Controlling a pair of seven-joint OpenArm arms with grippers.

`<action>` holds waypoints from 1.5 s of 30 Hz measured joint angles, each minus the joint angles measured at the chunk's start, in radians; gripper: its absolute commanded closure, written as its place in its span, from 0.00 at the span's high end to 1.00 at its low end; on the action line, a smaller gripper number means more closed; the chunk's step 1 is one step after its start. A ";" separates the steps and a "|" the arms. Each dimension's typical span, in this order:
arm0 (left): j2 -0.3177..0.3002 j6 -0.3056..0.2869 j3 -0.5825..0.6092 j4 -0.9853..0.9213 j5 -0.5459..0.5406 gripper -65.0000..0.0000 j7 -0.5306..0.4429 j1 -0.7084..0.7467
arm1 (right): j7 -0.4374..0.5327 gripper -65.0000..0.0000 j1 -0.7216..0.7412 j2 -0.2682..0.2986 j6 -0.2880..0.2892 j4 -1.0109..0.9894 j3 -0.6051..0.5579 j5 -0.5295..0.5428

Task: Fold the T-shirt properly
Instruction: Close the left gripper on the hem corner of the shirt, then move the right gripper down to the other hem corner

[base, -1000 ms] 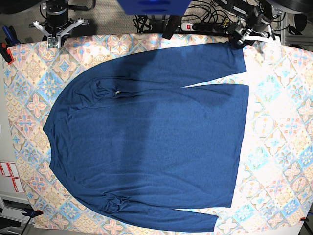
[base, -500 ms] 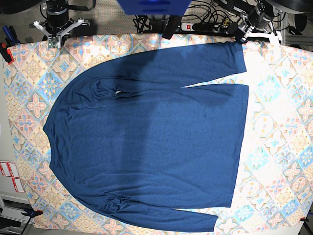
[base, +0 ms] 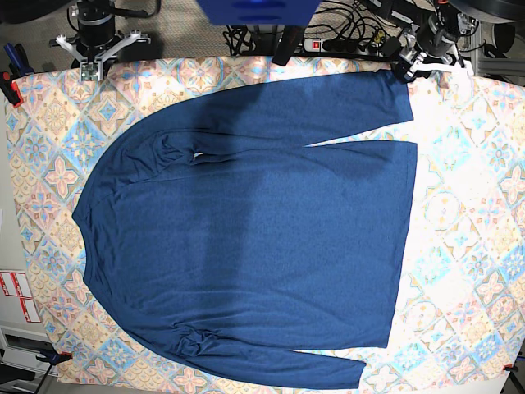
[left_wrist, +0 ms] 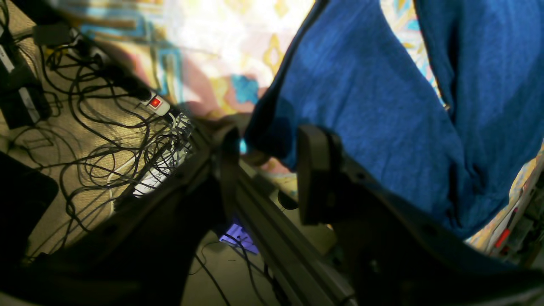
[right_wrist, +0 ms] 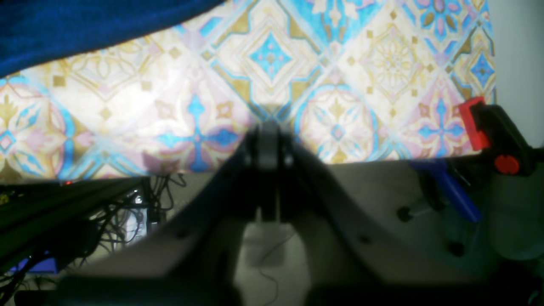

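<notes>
The shirt (base: 246,238) lies flat, unfolded, across the tiled cloth (base: 467,246) on the bench. Over the last second the left claw (left_wrist: 263,170) shifts slightly at the far-right sleeve cuff (base: 400,78); jaws part-open, nothing gripped. Right claw (right_wrist: 268,140) is closed, empty, parked far-left. Judgement: the sleeve grasp is pending; no fold begun.

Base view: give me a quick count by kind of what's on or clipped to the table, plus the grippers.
T-shirt: 1
Tile-patterned tablecloth: 1
Red clamps at the table's edge: 1 clear; other corners too small to tell
Grippers: 2, left gripper and right gripper
Total: 5
</notes>
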 measured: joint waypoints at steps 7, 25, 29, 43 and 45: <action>0.002 0.001 0.001 -0.003 0.005 0.33 0.000 -0.040 | 0.000 0.00 0.000 0.000 0.000 0.000 0.000 0.000; 0.002 -0.002 0.003 -0.003 0.008 0.03 0.000 -0.069 | 0.000 0.00 0.000 0.000 -0.001 0.000 -0.064 0.000; 0.003 -0.001 0.003 -0.003 0.008 0.00 0.002 -0.066 | -0.002 0.00 0.008 0.000 0.000 0.000 -0.088 0.000; -0.004 0.000 -0.003 0.022 0.005 0.00 0.001 -0.054 | -0.088 0.20 0.136 0.003 -0.001 0.014 -0.143 0.000; -0.005 -0.001 -0.003 0.062 -0.001 0.00 -0.001 -0.041 | -0.097 0.24 0.158 0.003 0.000 0.014 -0.172 0.000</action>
